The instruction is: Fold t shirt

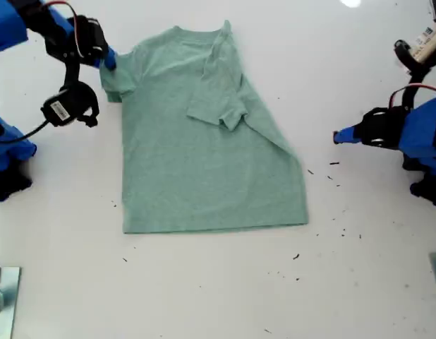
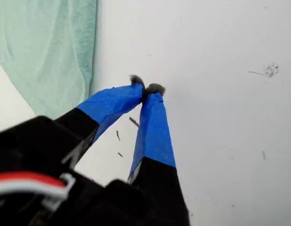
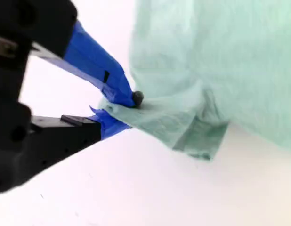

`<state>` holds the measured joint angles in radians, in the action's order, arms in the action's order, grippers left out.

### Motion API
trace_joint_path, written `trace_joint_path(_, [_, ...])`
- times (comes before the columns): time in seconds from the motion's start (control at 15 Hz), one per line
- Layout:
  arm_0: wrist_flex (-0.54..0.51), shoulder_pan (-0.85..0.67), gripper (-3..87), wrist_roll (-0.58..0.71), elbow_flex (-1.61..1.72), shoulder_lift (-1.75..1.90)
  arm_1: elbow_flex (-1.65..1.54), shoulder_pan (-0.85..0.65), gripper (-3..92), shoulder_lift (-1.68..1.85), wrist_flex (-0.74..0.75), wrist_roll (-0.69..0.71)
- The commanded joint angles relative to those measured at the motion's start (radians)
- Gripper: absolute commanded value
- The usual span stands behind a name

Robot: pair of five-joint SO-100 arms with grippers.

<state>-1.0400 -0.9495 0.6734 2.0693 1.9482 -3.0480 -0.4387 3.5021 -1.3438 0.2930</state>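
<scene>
Now: second hand (image 3: 118, 109) pinches t shirt (image 1: 204, 141) sleeve | first hand (image 2: 146, 89) closed, empty, over surface (image 1: 204, 282) | no legible writing.

The exterior view looks straight down from high above the table (image 1: 204, 296), taking in the whole t shirt (image 1: 204, 141) and both arms beside it. The first wrist view rides close behind my first gripper (image 2: 146, 88), facing down at bare table just off the shirt's edge. The second wrist view sits very near my second gripper (image 3: 118, 109), at the shirt's sleeve.
</scene>
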Motion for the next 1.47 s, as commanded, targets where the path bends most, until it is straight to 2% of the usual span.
trace_joint_path(0.0, [-0.097, 0.037, -0.3, 0.041, -0.212, 0.11, -0.064, -0.003, 2.6, 0.003, 0.023, 0.011])
trace_joint_path(0.2, [-0.094, 0.114, -0.3, 0.055, -0.308, 0.063, -0.064, 0.003, 2.6, 0.003, 0.023, 0.002])
trace_joint_path(0.4, [-0.028, 0.239, -0.3, 0.049, -0.405, -0.095, -0.064, 0.008, 2.6, 0.003, 0.023, -0.006])
trace_joint_path(0.6, [-0.014, 0.373, -0.3, 0.008, -0.75, -0.41, -0.064, 0.008, 2.6, 0.003, 0.023, -0.011])
trace_joint_path(0.8, [0.014, 0.443, -0.1, 0.002, -1.175, -0.825, -0.064, 0.017, 2.6, 0.003, 0.023, -0.023])
trace_joint_path(0.87, [0.041, 0.446, 14.1, 0.005, -1.229, -0.897, -0.064, 0.017, 2.6, 0.003, 0.023, -0.026])
trace_joint_path(0.93, [0.029, 0.436, 19.2, -0.012, -1.226, -0.885, -0.064, 0.017, 2.6, 0.003, 0.023, -0.028])
trace_joint_path(1.27, [-0.235, 0.345, 21.2, 0.041, -1.023, -0.383, -0.064, 0.018, 2.6, 0.003, 0.023, -0.031])
trace_joint_path(1.33, [-0.192, 0.345, 20.9, 0.035, -0.805, -0.23, -0.064, 0.018, 2.6, 0.003, 0.023, -0.031])
trace_joint_path(1.4, [-0.075, 0.353, 16.5, 0.02, -0.494, -0.032, -0.064, 0.018, 2.6, 0.003, 0.023, -0.029])
